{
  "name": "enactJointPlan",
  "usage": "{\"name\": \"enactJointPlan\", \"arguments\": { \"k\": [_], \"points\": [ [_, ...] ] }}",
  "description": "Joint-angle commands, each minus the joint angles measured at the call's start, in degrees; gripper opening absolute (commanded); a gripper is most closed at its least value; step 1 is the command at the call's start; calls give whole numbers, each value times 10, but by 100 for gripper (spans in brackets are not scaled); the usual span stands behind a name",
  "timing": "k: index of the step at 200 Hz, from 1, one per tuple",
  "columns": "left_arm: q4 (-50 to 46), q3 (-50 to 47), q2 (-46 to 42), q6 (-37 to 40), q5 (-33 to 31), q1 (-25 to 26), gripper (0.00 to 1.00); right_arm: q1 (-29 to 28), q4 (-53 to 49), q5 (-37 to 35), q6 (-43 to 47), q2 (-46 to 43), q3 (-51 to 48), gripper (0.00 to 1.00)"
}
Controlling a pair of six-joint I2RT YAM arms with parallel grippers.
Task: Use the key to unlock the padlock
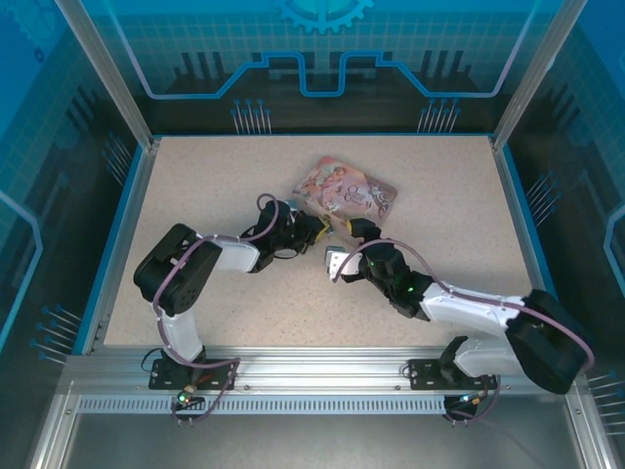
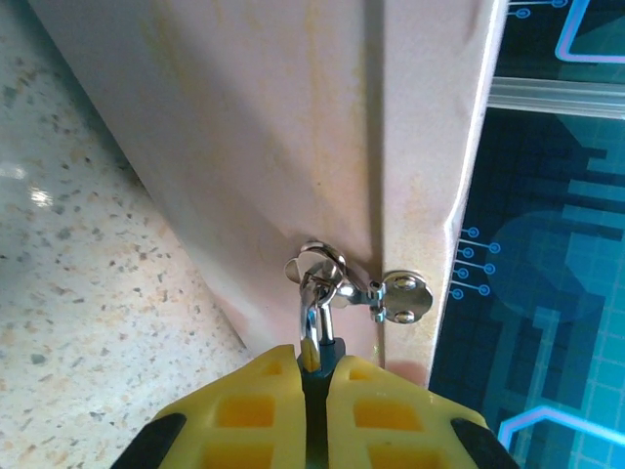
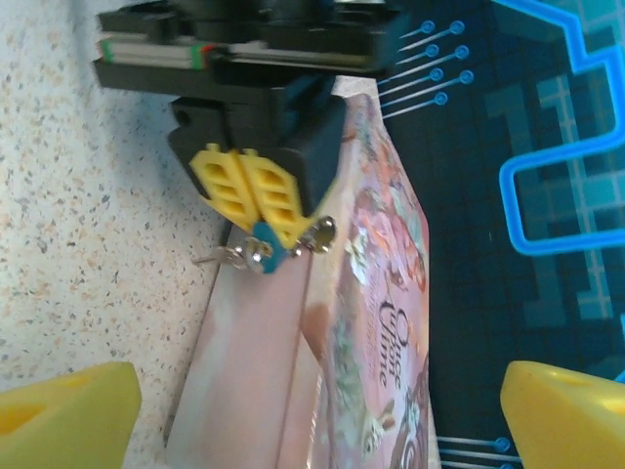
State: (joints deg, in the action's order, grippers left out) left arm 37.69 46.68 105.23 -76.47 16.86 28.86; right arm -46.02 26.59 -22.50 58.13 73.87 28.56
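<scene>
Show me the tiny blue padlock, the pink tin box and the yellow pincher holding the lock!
tiny blue padlock (image 3: 265,248): right wrist view, its blue body.
pink tin box (image 3: 376,293): right wrist view, its printed lid.
left gripper (image 2: 314,366): left wrist view, between its yellow fingertips.

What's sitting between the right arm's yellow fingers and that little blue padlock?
The pale side of the pink box and a strip of speckled table lie between the open right fingers and the padlock, seen from the right wrist camera.
</scene>
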Motion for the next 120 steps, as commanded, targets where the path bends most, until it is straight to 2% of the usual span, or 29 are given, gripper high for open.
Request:
{"name": "enactJointPlan", "arguments": {
  "k": [1, 35, 74, 120],
  "points": [
    [26, 32, -10, -10, 33, -3, 0, -5, 80, -3, 69, 52, 10, 86],
    [46, 37, 1, -27, 34, -3, 0, 0, 105, 5, 55, 112, 41, 67],
    [59, 30, 4, -36, 30, -3, 0, 14, 109, 20, 19, 131, 53, 49],
    [60, 33, 4, -39, 28, -3, 0, 36, 94, 31, 16, 143, 63, 41]
  ]
}}
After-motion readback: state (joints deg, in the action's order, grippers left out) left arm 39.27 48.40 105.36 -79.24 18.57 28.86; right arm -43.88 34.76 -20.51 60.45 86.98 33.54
